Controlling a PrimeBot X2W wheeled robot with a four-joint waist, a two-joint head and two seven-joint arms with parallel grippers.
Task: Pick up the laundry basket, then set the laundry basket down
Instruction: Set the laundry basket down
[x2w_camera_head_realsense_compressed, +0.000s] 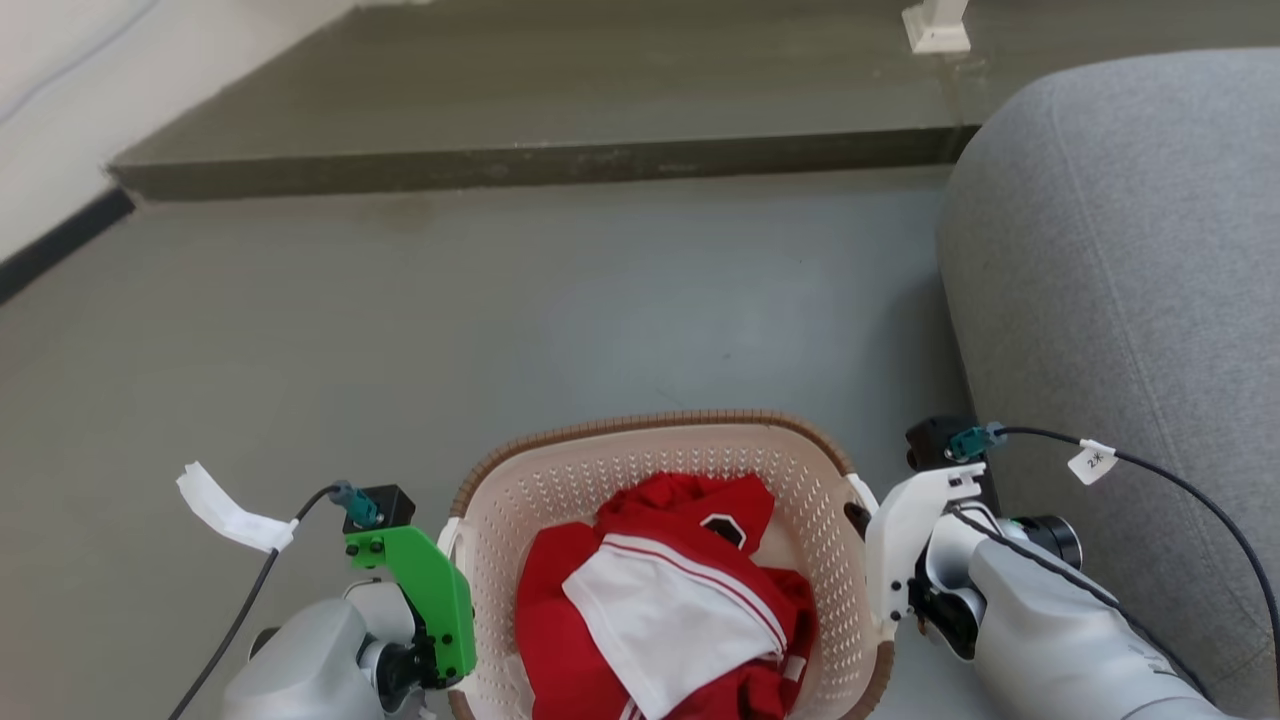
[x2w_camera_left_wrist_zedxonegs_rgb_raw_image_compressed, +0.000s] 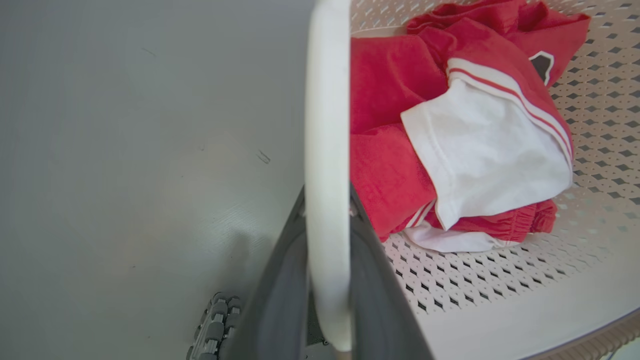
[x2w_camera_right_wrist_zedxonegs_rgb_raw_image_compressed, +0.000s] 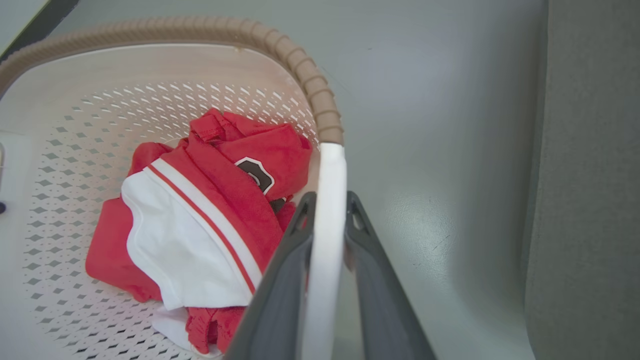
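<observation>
The laundry basket (x2w_camera_head_realsense_compressed: 650, 428), cream and perforated with a brown woven-look rim, sits at the bottom centre of the head view between my two arms. Red and white clothes (x2w_camera_head_realsense_compressed: 660, 590) lie inside it. My left gripper (x2w_camera_left_wrist_zedxonegs_rgb_raw_image_compressed: 327, 192) is shut on the basket's white left handle (x2w_camera_left_wrist_zedxonegs_rgb_raw_image_compressed: 327, 100), one dark finger on each side. My right gripper (x2w_camera_right_wrist_zedxonegs_rgb_raw_image_compressed: 330, 200) is shut on the white right handle (x2w_camera_right_wrist_zedxonegs_rgb_raw_image_compressed: 332, 165) in the same way. In the head view the left gripper (x2w_camera_head_realsense_compressed: 452, 570) and right gripper (x2w_camera_head_realsense_compressed: 868, 560) press against the basket's sides. The basket's base is hidden.
A grey sofa (x2w_camera_head_realsense_compressed: 1120, 250) rises close beside my right arm. Grey floor (x2w_camera_head_realsense_compressed: 500, 320) stretches ahead to a dark raised step (x2w_camera_head_realsense_compressed: 540, 160). A white wall with a black baseboard (x2w_camera_head_realsense_compressed: 60, 240) runs along the left. A white furniture foot (x2w_camera_head_realsense_compressed: 935, 28) stands on the step.
</observation>
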